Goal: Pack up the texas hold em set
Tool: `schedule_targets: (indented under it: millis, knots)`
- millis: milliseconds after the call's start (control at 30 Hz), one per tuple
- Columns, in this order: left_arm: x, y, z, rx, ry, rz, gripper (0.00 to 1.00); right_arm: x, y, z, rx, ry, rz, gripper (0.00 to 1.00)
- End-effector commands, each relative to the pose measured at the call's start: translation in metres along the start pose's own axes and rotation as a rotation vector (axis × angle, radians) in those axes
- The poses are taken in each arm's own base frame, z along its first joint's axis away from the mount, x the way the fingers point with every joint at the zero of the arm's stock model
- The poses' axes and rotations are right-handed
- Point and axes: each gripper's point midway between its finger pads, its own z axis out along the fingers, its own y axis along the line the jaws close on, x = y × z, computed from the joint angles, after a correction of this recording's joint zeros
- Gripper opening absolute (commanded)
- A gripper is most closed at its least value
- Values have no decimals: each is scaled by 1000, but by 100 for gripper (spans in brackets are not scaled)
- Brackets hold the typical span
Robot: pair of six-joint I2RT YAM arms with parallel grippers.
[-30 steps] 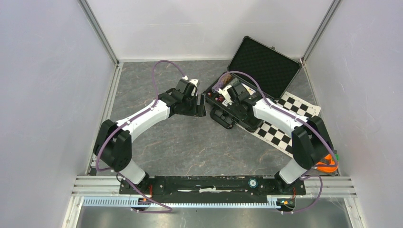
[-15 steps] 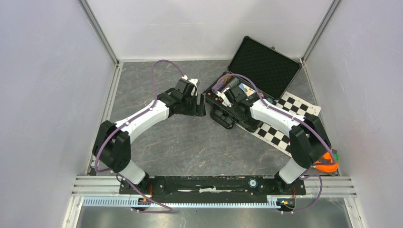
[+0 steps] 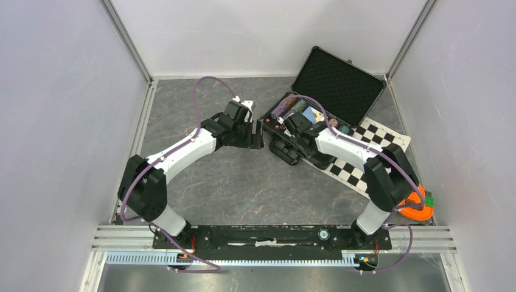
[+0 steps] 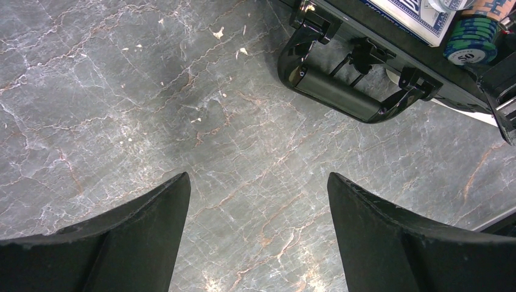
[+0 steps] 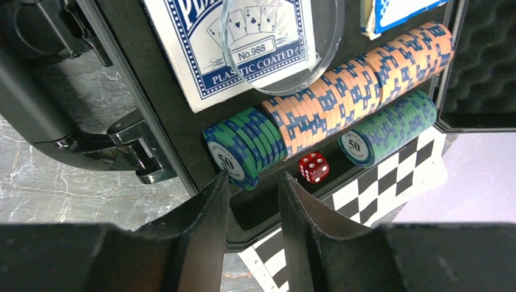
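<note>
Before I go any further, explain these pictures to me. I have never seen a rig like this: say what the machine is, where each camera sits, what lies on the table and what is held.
Two white robot arms are bolted at the near edge of a grey table. The wide view comes from a camera above and behind them; the other two cameras sit on the wrists, each looking down at the table. On the table lies an open black case, partly on a checkered mat. The right wrist view shows its contents: a card deck, rows of orange chips and blue-green chips, and a red die. The left gripper is open above bare table near the case handle. The right gripper hovers over the chips, fingers slightly apart. Neither holds anything.
</note>
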Motion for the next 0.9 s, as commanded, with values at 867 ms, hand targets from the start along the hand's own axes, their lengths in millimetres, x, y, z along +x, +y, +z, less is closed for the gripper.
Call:
schedule_targets:
  millis: [867]
  knots:
    - [-7,-7,-21,44,-39,42,89,-22,-8,-5,118,-47,51,72]
